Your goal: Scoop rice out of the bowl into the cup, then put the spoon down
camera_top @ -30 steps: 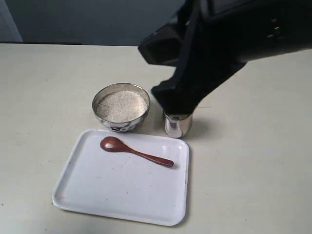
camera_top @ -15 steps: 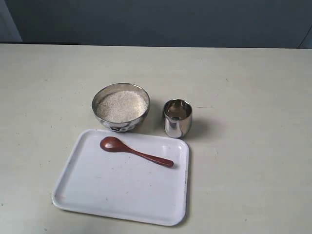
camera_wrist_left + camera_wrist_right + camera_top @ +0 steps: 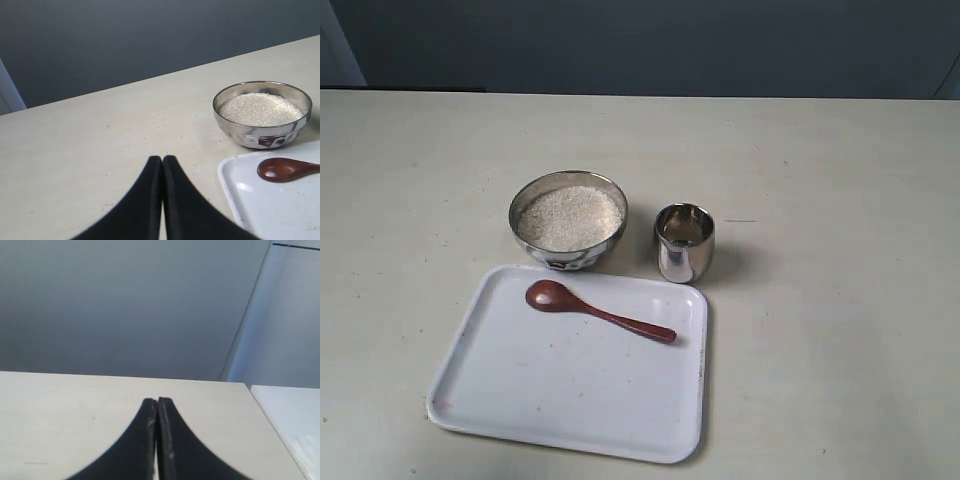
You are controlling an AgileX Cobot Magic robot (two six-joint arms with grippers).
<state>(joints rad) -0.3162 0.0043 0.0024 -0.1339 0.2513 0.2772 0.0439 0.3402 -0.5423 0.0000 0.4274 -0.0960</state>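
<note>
A round steel bowl (image 3: pixel 524 206) full of off-white rice (image 3: pixel 569 217) stands mid-table, with the small steel cup (image 3: pixel 684 244) just to its right. In front of them the reddish-brown wooden spoon (image 3: pixel 596 311) lies flat on a white tray (image 3: pixel 550 400). Neither arm shows in the exterior view. In the left wrist view my left gripper (image 3: pixel 162 159) is shut and empty over bare table, apart from the bowl (image 3: pixel 262 132), rice (image 3: pixel 261 108) and spoon (image 3: pixel 285 169). My right gripper (image 3: pixel 157 401) is shut and empty above bare tabletop; none of the task's things show there.
The white tray's corner (image 3: pixel 235 187) lies below and to the right of my left gripper. A dark wall (image 3: pixel 640 45) runs behind the beige table. In the right wrist view the table's edge (image 3: pixel 272 425) and a pale floor or wall lie beyond it.
Two seconds ago a black arm covered the upper right of the exterior view above the cup; it has pulled out of the picture. Bowl, cup, spoon and tray have not moved.
</note>
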